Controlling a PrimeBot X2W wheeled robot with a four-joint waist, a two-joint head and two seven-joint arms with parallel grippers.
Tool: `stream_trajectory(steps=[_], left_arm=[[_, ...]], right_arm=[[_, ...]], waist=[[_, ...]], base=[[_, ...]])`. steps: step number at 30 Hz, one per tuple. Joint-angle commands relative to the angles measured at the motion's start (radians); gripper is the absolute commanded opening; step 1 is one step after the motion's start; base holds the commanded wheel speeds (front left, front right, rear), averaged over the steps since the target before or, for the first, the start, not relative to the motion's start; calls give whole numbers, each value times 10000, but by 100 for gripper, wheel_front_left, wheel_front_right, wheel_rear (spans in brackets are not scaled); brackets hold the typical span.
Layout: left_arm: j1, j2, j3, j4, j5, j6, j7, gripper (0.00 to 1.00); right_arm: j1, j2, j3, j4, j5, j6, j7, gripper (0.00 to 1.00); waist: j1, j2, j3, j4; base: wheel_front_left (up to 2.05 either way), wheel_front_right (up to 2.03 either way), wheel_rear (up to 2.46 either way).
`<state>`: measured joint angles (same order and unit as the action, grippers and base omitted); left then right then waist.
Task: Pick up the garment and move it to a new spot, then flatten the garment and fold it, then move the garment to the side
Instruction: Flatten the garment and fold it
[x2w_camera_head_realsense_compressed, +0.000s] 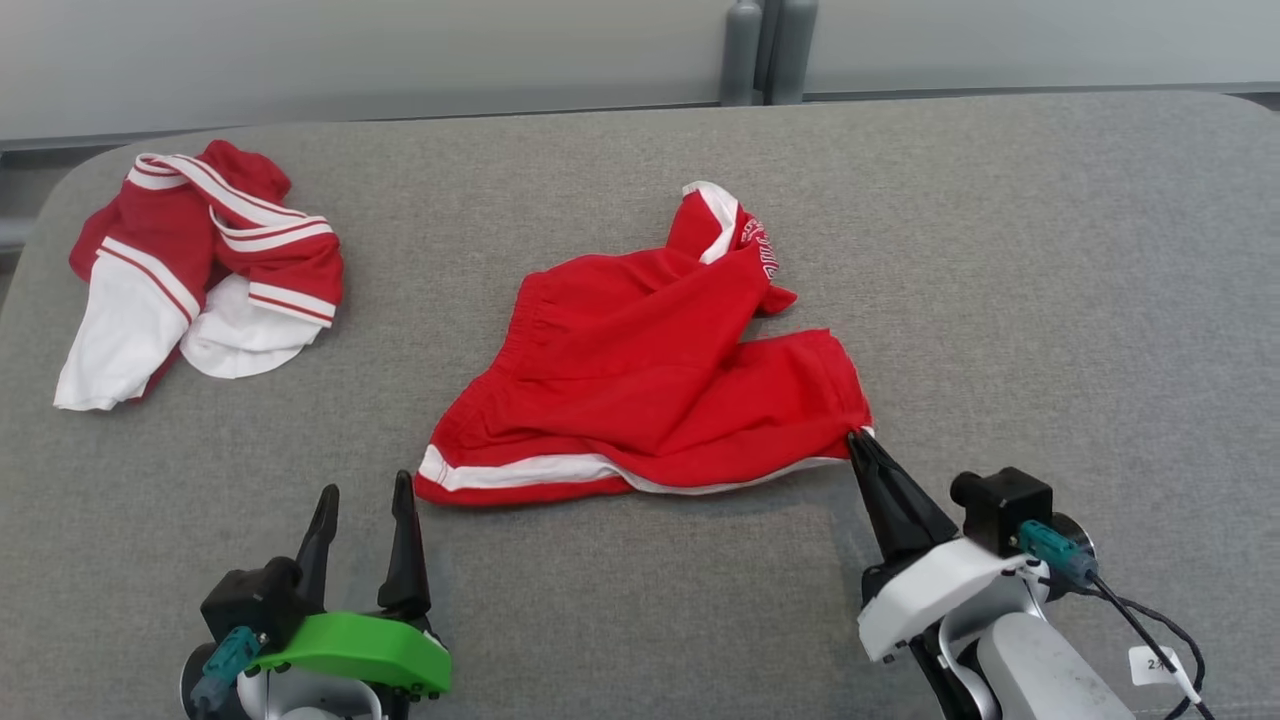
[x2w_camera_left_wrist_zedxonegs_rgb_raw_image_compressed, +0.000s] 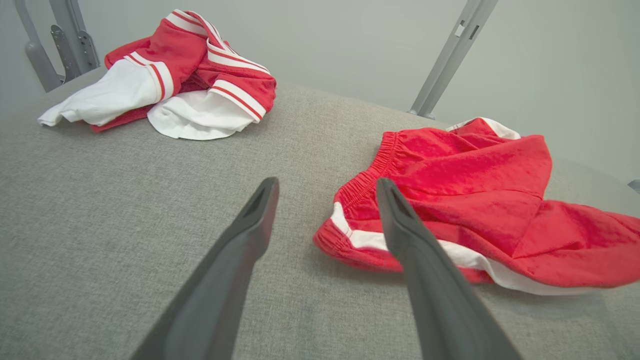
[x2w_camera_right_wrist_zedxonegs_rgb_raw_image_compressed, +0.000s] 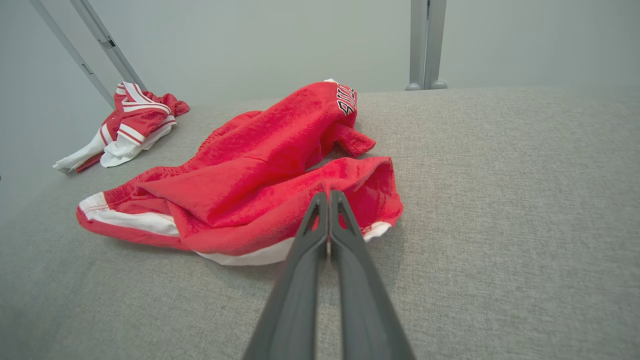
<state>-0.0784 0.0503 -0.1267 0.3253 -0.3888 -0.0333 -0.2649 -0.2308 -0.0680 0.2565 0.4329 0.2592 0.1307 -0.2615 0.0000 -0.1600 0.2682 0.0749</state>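
Note:
The garment (x2w_camera_head_realsense_compressed: 640, 380), a pair of red shorts with a white stripe along the hem, lies crumpled in the middle of the grey table (x2w_camera_head_realsense_compressed: 1050, 300). My right gripper (x2w_camera_head_realsense_compressed: 855, 437) is shut, its tips pinching the shorts' near right corner. In the right wrist view the closed fingertips (x2w_camera_right_wrist_zedxonegs_rgb_raw_image_compressed: 328, 194) meet on a fold of the red fabric (x2w_camera_right_wrist_zedxonegs_rgb_raw_image_compressed: 260, 165). My left gripper (x2w_camera_head_realsense_compressed: 363, 485) stands open just left of the shorts' near left corner, with nothing between its fingers. In the left wrist view the gripper (x2w_camera_left_wrist_zedxonegs_rgb_raw_image_compressed: 327, 184) points past the striped hem (x2w_camera_left_wrist_zedxonegs_rgb_raw_image_compressed: 450, 200).
A second red and white garment (x2w_camera_head_realsense_compressed: 200, 270) lies bunched at the table's far left corner. It also appears in the left wrist view (x2w_camera_left_wrist_zedxonegs_rgb_raw_image_compressed: 170, 75) and the right wrist view (x2w_camera_right_wrist_zedxonegs_rgb_raw_image_compressed: 130, 125). Grey posts (x2w_camera_head_realsense_compressed: 765, 50) stand behind the table's far edge.

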Motion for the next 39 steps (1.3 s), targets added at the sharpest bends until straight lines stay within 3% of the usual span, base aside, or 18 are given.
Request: stream_trajectory(steps=[1, 6, 11, 17, 21, 27, 28, 29, 30, 31, 32, 33, 39], left_arm=[[161, 15, 65, -62, -24, 53, 8, 100], [55, 14, 99, -151, -74, 36, 8, 100], [-100, 14, -49, -171, -181, 43, 8, 100], [-317, 13, -375, -223, -246, 33, 6, 100], [-452, 14, -659, -293, -308, 84, 8, 100], [-530, 9, -863, -422, -211, 133, 6, 100], [-528, 10, -880, -425, -198, 133, 6, 100], [-521, 10, -892, -426, -193, 125, 8, 100], [-521, 10, -892, -426, -193, 125, 8, 100], [-518, 12, -893, -423, -188, 119, 6, 100], [-512, 12, -901, -419, -182, 120, 6, 100], [-510, 10, -916, -412, -167, 120, 6, 100], [-587, 13, -862, -403, -32, 75, 8, 100]], right_arm=[[190, -141, 87, -212, 35, 2, -19, 0], [170, -261, -301, -645, 337, 1, 208, 0], [-497, -176, -1159, -41, -36, 1, 617, 0], [-1859, -162, -2019, 1762, -594, 1, 798, 0], [-2984, -303, -2511, 3644, -968, 1, 701, 0], [-3910, -399, -2841, 5426, -1510, 1, 377, 0], [-3999, -392, -2857, 5623, -1580, 1, 325, 8], [-4080, -384, -2861, 5785, -1636, 1, 256, 31], [-4080, -384, -2861, 5785, -1636, 1, 256, 31], [-4144, -394, -2884, 5928, -1688, 1, 205, 47], [-4201, -392, -2881, 6058, -1708, 1, 154, 84], [-4249, -392, -2873, 6153, -1725, 1, 115, 100], [-4191, -257, -2502, 5794, -1473, 1, -34, 100]], waist=[[0, 0, -72, -198], [0, 0, -1, -63], [0, 0, 179, 414], [0, 0, 435, 1213], [0, 0, 589, 1701], [0, 0, 651, 1719], [0, 0, 650, 1653], [0, 0, 651, 1568], [0, 0, 651, 1568], [0, 0, 651, 1476], [0, 0, 652, 1370], [0, 0, 652, 1266], [0, 0, 619, 438]], base=[[0, 0, 0], [0, 0, 0], [0, 0, 0], [0, 0, 0], [0, 0, 0], [0, 0, 0], [0, 0, 0], [0, 0, 0], [0, 0, 0], [0, 0, 0], [0, 0, 0], [0, 0, 0], [0, 0, 0]])
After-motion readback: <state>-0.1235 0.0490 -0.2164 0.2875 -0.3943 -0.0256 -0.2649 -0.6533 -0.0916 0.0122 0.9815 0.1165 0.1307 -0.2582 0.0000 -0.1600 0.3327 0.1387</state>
